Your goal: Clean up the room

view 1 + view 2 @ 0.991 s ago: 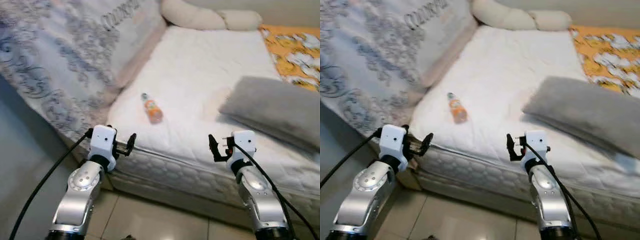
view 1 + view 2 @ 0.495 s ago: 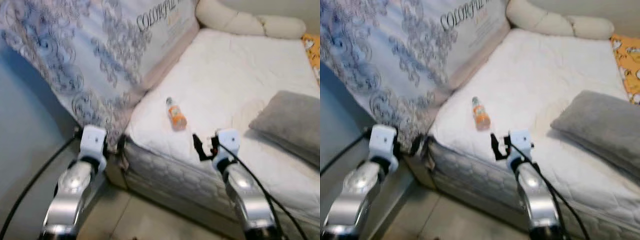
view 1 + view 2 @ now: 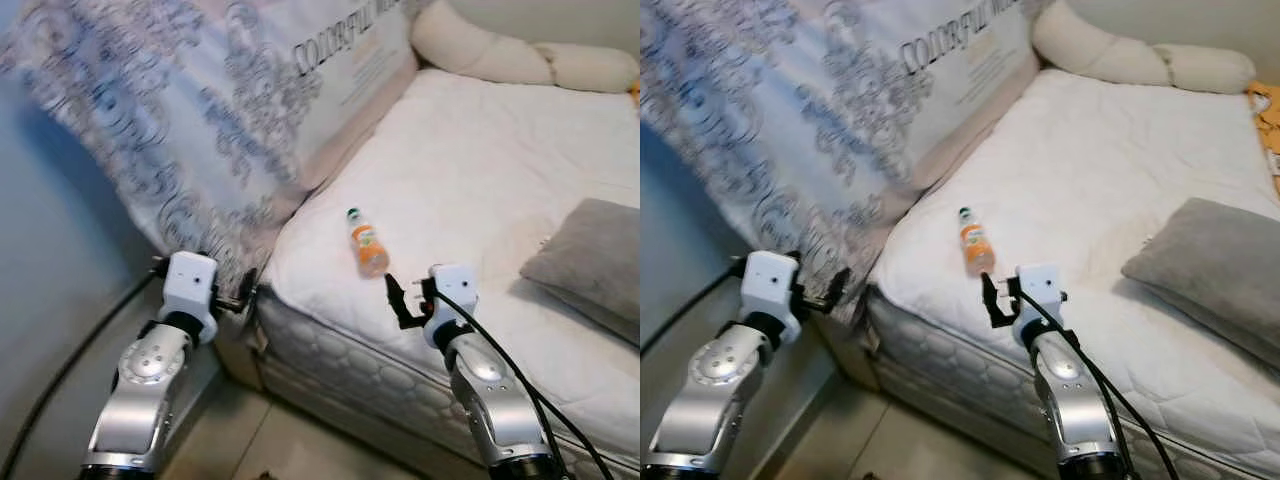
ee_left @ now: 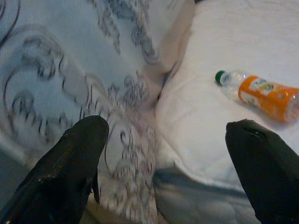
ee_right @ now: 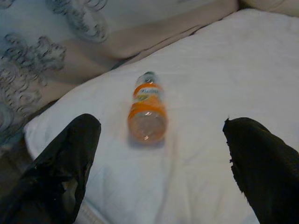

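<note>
Small orange bottle [image 3: 366,243] w/ green cap lies on its side on the white mattress [image 3: 480,190] of the bed, near the mattress's front-left corner. Clear neck section by the cap; rest of the body orange, whether from drink or label can't tell. Orange-and-white label round the middle. Long axis runs roughly front-to-back across the bed, slightly skewed: cap end points away from the robot toward the head of the bed, base end faces the robot and the front edge.

Right claw [image 3: 400,301] hovers over the front edge of the mattress, just short of the bottle's base, not touching it. Fingers spread wide; in the right wrist view the bottle [image 5: 147,108] sits centred between the two black fingers [image 5: 56,172], base-on to the camera.

Left claw [image 3: 830,286] is off the bed's left corner, beside the patterned mattress [image 3: 200,110] that leans tilted against the bed's left side. Also wide open; left wrist view has the bottle [image 4: 261,95] off toward one finger, well apart from it.

Edges/room: bottle has bare white mattress all round it. Front edge of the bed is near its base end; left edge, where the leaning patterned mattress meets the bed, is near too. Grey pillow [image 3: 590,265] lies well to the right, cream bolster [image 3: 500,60] at the far head end. Tiled floor [image 3: 270,440] below, between the two arms.
</note>
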Robot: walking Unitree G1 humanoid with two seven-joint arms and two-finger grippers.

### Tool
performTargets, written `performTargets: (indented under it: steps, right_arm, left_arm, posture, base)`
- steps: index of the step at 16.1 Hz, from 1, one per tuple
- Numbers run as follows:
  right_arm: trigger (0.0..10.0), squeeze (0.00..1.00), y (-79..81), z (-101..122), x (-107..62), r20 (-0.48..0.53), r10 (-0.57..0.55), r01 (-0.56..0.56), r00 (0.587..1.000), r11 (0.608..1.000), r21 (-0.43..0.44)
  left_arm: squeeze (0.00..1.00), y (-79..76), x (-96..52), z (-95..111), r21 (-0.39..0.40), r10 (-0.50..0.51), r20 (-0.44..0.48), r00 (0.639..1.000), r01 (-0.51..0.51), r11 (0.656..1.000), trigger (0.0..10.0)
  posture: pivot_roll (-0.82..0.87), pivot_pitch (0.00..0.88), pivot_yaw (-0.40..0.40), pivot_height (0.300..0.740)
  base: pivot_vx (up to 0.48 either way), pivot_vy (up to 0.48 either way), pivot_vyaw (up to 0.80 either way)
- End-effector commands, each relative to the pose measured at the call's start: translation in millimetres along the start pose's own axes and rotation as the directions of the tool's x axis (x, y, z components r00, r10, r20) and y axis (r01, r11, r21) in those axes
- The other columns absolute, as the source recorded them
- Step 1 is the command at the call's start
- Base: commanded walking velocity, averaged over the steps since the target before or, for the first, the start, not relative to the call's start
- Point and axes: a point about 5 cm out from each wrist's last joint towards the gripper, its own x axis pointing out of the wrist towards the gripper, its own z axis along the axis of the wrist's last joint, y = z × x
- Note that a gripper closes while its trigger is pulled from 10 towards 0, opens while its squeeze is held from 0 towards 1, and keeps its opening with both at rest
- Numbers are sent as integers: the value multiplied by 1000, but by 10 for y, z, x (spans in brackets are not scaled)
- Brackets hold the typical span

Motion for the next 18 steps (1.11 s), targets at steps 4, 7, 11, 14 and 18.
performTargets:
  steps: [4, 7, 11, 14, 18]
  right_arm:
    - [10000, 0, -83, 11, -18, 12, -31, 31, 999, 1000, -5]
    - [10000, 0, -76, 7, -17, 11, -30, 30, 999, 1000, -1]
    - [10000, 0, -75, 12, -9, 15, -33, 33, 999, 999, 5]
    - [10000, 0, -78, 23, -1, 18, -34, 33, 999, 999, 4]
    - [10000, 0, -85, 49, 16, 25, -33, 33, 999, 999, 4]
  left_arm:
    - [0, -32, 7, 32, 9, -18, 13, 1000, 18, 1000, 10000]
    - [0, -27, 5, 32, 11, -17, 13, 1000, 16, 1000, 10000]
    - [0, -12, 5, 38, 14, -15, 15, 1000, 15, 1000, 10000]
    - [0, -11, 9, 40, 14, -17, 16, 1000, 17, 1000, 10000]
    - [0, -13, 22, 49, 15, -18, 19, 1000, 18, 1000, 10000]
  posture:
    - [71, 0, 49, 740]
    - [72, 0, 50, 740]
    - [73, 0, 51, 740]
    - [72, 0, 52, 740]
    - [72, 0, 50, 740]
  base:
    - [303, 0, 0]
    - [303, 0, 0]
    - [302, 0, 0]
    - [300, 0, 0]
    - [297, 0, 0]
